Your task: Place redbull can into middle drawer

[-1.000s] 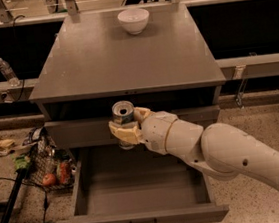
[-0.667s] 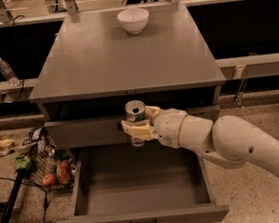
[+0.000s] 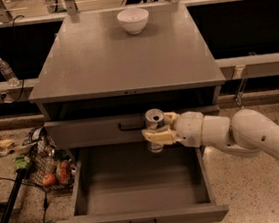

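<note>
Compared to a second ago, the arm has carried the can to the right and a touch lower, so it's now right of the upper drawer's handle instead of on top of it.

Big stuff first: the grey worktop (image 3: 123, 60) takes up most of the view. Under it the upper drawer (image 3: 91, 131) is shut, and the middle drawer (image 3: 137, 184) is pulled out towards the near side with nothing in it that I can see. The white arm (image 3: 253, 138) reaches in from the right. Its end effector (image 3: 155, 136) is clamped around the redbull can (image 3: 154, 118), which is upright and hanging over the far end of the open drawer, just in front of the upper drawer's face. A white bowl (image 3: 133, 19) sits at the far edge of the worktop, well out of the way.

What I'd worry about: the can doesn't look like it's down on the drawer floor yet, and it's tall and skinny. Let go from up there and it probably tips and rolls. It's also really close to the upper drawer's front, so any drift to the far side could clip it on the way down.
</note>
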`<control>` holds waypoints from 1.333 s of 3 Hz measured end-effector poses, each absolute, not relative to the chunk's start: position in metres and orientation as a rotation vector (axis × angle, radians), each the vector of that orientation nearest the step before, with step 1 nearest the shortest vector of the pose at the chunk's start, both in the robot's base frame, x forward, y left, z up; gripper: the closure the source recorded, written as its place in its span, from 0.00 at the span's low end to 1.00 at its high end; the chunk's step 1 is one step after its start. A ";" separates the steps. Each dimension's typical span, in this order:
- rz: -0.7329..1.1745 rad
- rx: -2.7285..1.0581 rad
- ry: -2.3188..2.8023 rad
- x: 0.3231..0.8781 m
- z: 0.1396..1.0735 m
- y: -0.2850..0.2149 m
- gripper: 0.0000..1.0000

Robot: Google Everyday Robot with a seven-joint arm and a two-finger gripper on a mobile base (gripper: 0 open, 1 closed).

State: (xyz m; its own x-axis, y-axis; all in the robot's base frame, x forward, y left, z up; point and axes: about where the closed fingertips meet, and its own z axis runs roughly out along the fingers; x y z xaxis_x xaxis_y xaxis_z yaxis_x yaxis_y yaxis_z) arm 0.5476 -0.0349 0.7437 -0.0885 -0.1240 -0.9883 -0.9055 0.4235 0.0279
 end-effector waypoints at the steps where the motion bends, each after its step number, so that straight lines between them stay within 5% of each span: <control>1: 0.877 -1.095 1.509 0.504 0.699 -0.053 1.00; 4: 0.839 -1.117 1.482 0.501 0.613 -0.060 1.00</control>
State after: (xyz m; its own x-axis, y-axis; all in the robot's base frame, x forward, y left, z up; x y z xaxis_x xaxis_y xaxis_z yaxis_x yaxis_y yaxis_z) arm 0.5012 -0.0599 0.6132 -0.0134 -0.2099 -0.9776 -0.9464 0.3182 -0.0553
